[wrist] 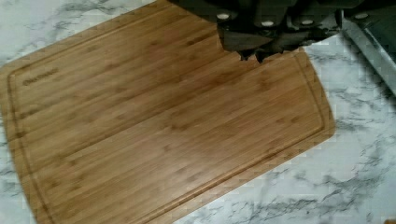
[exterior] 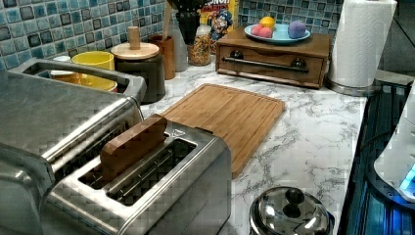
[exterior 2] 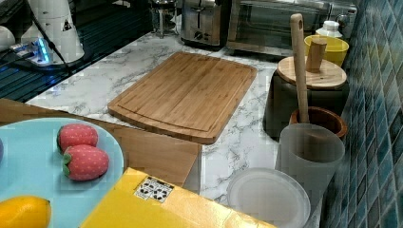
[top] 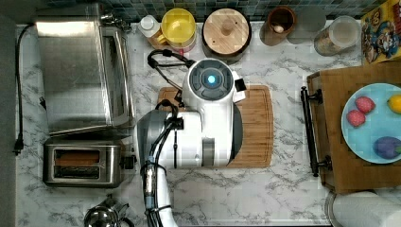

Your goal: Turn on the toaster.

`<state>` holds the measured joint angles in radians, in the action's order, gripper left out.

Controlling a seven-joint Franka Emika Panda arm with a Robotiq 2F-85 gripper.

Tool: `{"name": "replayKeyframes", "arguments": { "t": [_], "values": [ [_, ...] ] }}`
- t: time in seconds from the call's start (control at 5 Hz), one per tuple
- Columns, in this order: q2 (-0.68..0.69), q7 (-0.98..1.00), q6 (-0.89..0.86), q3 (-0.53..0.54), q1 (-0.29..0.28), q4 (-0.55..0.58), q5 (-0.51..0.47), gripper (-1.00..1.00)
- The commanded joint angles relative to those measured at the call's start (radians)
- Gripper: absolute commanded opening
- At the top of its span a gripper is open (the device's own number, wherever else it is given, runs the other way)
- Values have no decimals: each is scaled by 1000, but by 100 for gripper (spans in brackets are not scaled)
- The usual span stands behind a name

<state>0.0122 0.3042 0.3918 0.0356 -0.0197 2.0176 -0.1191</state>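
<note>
The toaster [top: 80, 164] is a small steel box at the top view's lower left, with a brown slice standing in one slot [exterior: 132, 144]. Its black lever [top: 126, 163] is on the side facing my arm. The toaster [exterior 2: 202, 21] also shows at the far end of the counter in the right view. In the wrist view my gripper [wrist: 252, 55] hangs above the wooden cutting board [wrist: 163, 126], fingers shut with nothing between them. My white arm [top: 208, 118] covers the board in the top view, just to the right of the toaster.
A big steel toaster oven [top: 82, 71] stands beside the toaster. A shiny kettle [exterior: 291, 213] sits near the counter's front edge. Jars and canisters [top: 226, 30] line the tiled wall. A wooden box holding a blue fruit plate [top: 373, 123] is at the top view's right.
</note>
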Motion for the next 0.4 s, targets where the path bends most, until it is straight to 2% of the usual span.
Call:
{"name": "replayKeyframes", "arguments": {
  "t": [0.2, 0.4],
  "values": [
    [-105, 101, 43, 90, -98, 133, -111, -100],
    [-201, 93, 37, 134, -128, 213, -128, -100]
  ]
}}
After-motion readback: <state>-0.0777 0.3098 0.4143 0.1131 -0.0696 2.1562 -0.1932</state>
